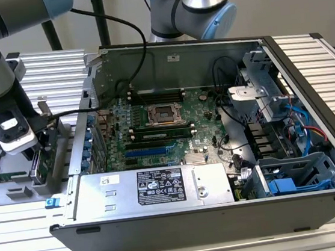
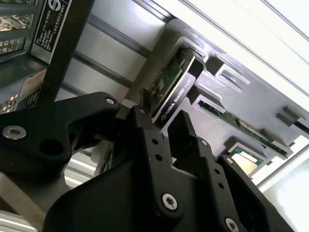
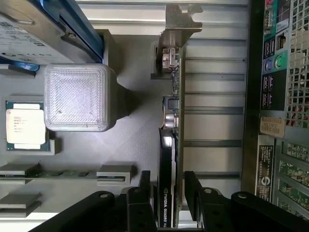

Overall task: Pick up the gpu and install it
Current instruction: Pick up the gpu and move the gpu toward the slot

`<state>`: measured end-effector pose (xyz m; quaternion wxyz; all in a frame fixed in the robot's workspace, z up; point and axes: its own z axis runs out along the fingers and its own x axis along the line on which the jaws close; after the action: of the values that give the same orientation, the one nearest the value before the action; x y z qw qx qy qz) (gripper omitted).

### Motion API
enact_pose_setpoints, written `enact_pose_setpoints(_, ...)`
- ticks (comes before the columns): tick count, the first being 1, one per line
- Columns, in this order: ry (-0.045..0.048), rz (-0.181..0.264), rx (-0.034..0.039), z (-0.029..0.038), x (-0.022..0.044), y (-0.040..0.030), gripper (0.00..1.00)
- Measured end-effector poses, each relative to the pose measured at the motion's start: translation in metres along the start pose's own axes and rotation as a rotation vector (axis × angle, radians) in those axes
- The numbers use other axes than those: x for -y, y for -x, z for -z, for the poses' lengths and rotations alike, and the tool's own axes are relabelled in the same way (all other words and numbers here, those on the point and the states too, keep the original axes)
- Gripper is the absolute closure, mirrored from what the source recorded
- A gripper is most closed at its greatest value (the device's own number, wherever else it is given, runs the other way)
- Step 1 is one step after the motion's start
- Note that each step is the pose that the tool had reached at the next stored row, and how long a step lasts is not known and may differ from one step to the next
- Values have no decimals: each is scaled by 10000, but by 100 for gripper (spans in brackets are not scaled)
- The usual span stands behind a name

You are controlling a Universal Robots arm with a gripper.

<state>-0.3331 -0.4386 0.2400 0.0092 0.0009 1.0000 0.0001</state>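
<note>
My gripper (image 3: pixel 169 181) is down over the gpu (image 3: pixel 167 145). Its two black fingers (image 3: pixel 145 188) stand apart, one on each face of the card, with a thin gap showing on both sides in the first wrist view, so nothing is clamped. The gpu stands on its long edge in a slot of the grey holder tray (image 3: pixel 137 135), black cooler on one face and green board on the other, with its silver end bracket (image 3: pixel 176 21) at the end far from my fingers.

In the exterior view the tray sits on the ribbed metal bench (image 1: pixel 46 72) at about nine o'clock from the open computer case (image 1: pixel 304 49), just outside the case wall, and my wrist hangs above it. The same tray holds a processor chip (image 3: pixel 25 124) lying flat, well apart from the card. Inside the case the motherboard (image 1: pixel 155 121) lies bare, with the silver power supply (image 1: pixel 150 188) at six o'clock from it.
</note>
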Motion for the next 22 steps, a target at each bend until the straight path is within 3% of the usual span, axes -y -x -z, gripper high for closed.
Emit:
enact_pose_setpoints(15,2,0,1,-5,0,0,0)
enact_pose_setpoints(16,2,0,1,-6,0,0,100)
enact_pose_setpoints(22,3,0,1,-5,0,0,100)
